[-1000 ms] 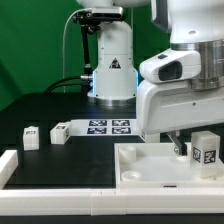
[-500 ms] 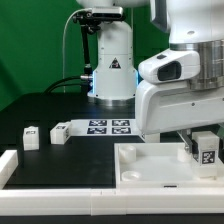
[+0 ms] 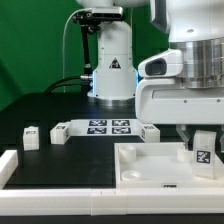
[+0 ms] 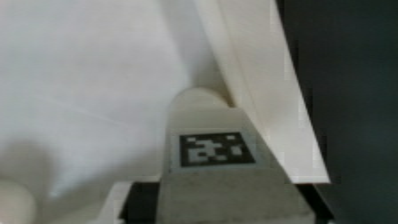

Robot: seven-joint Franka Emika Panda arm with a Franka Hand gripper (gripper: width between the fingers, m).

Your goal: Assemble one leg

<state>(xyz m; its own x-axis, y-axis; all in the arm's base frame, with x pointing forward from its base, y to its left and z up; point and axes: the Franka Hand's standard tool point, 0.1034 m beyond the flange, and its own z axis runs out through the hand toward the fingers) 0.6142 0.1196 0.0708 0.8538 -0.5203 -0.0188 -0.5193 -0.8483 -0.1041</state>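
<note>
Here we go: the pincer (image 3: 203, 138) is clamped on the leg (image 3: 203, 152), out at about four o'clock in the exterior view. The wrist view backs that up, with a dark finger pressed against each side of the post and its square tag facing the camera between them.

The leg stands in the near right corner of the tray (image 3: 150, 166).

It looks like a light one to handle. It's stubby, stiff plastic, not fragile, but it has smooth faces, so I'd judge it could twist or slide in a loose grip. The best hold is across two opposite flat sides up near the top, as it is now. That leaves the bottom end free to sit in the tray.

The thing to watch is the tray's raised rim, which runs just beside the leg in the wrist view. Drift toward it and the post could clip the wall. Corner holes show from both cameras, so lining up isn't all guesswork from here.

Elsewhere:
- The marker board (image 3: 108, 126) lies at the centre.
- A spare post (image 3: 150, 131) sits just at its three o'clock end.
- A tipped post (image 3: 60, 131) is at its nine o'clock end.
- A lone post (image 3: 31, 136) stands farther out the same way.
- A white block (image 3: 8, 166) sits at eight o'clock.

All of them are well apart from the action.
</note>
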